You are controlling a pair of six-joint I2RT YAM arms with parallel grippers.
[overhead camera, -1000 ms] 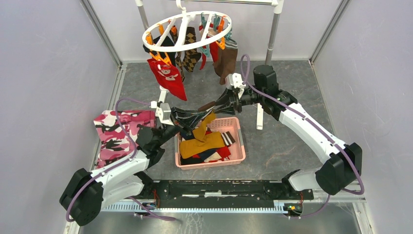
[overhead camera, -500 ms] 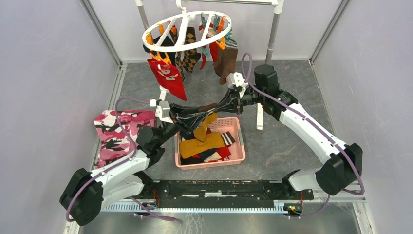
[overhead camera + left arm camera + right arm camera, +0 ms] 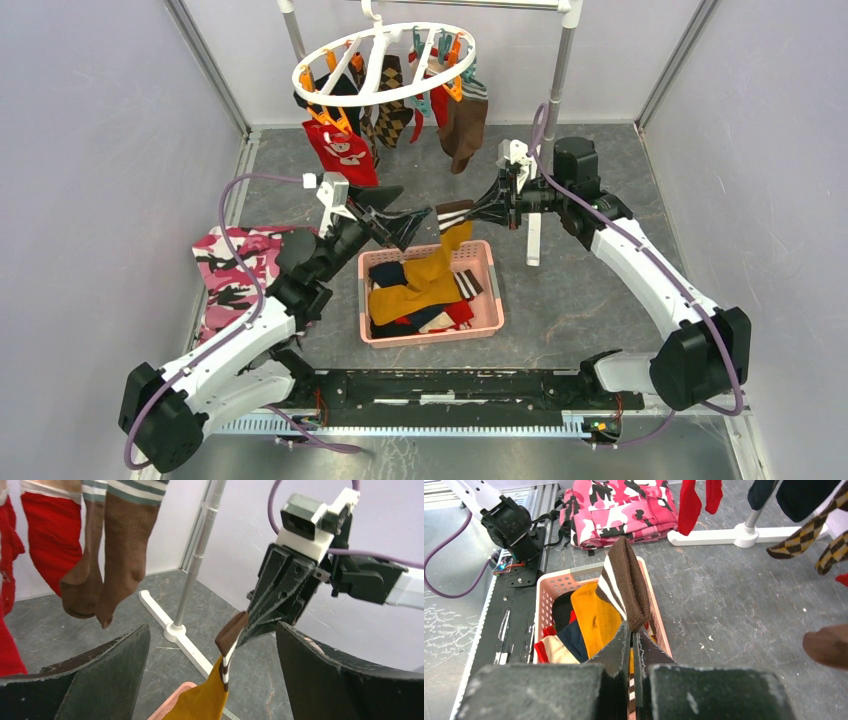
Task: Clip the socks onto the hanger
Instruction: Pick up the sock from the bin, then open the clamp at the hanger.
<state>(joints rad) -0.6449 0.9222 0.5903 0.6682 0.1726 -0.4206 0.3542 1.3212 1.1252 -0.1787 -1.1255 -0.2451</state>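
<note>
Now the handover is done. A second ago the two arms met over the pink basket (image 3: 432, 337), with the left jaws clamped on the mustard sock (image 3: 447, 250) and the right jaws part open beside them. Since then the right jaws have closed flat on the sock's brown, white-striped cuff. The left jaws have sprung fully wide and moved a little toward the back, holding nothing. The left arm (image 3: 250, 335) and right arm (image 3: 640, 265) now stand apart, and the sock hangs from the right jaws alone, above the basket. Its yellow foot trails down toward the heap of other socks there; from above it seems to touch the heap, though I cannot be sure.

The hanger (image 3: 380, 52) hangs from the metal rack (image 3: 560, 70) at the back of the table, behind and above the held sock. A red sock (image 3: 345, 150), argyle socks (image 3: 392, 110) and brown socks (image 3: 465, 125) already dangle from its clips. The camouflage cloth (image 3: 235, 270) lies on the table left of the basket.

For the task, I judge, the sock is now held by its cuff, the end a clip should take. The likely next step is to lift it toward a free clip, leaving the empty left jaws to press that clip open.
</note>
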